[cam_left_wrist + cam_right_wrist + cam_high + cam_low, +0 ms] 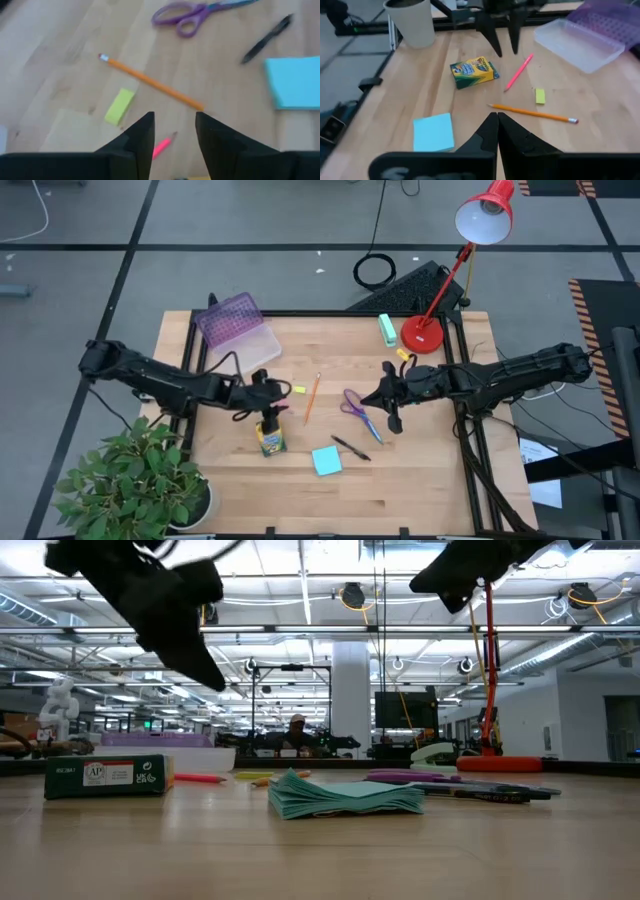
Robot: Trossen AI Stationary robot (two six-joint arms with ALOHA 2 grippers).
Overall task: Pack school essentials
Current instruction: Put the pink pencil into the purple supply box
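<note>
We take the orange pencil (312, 398) as our landmark, lying near the middle of the worktop (420, 480). Our left gripper (173, 131) hangs above the pink pen (518, 71), just on the plant side of the pencil, with its fingers spread and nothing between them. Our right gripper (497, 131) waits on the far side of the pencil, over the purple-handled scissors (358, 409), its fingers pressed together and empty.

The tiny yellow eraser (119, 106) sits just beside the pencil's eraser end. The yellow-green crayon box (474, 72) lies beyond the pen from the pencil. The light-blue sticky-note pad (326, 461) and black pen (351, 448) lie toward the front edge from the pencil's tip. The clear case (243, 343) with its purple lid (229, 319) stands open toward the back corner, nothing visible inside, so we judge no item is packed yet.

We expect the pen to be light, stiff and smooth, apt to roll or swing if pinched near one end; we would take it across its middle. The pencil should handle alike. The crayon box is card, light and crushable, best held across its narrow sides. The pad is soft-edged and flat, awkward to lift from the worktop. The eraser is small and easily nudged away.
</note>
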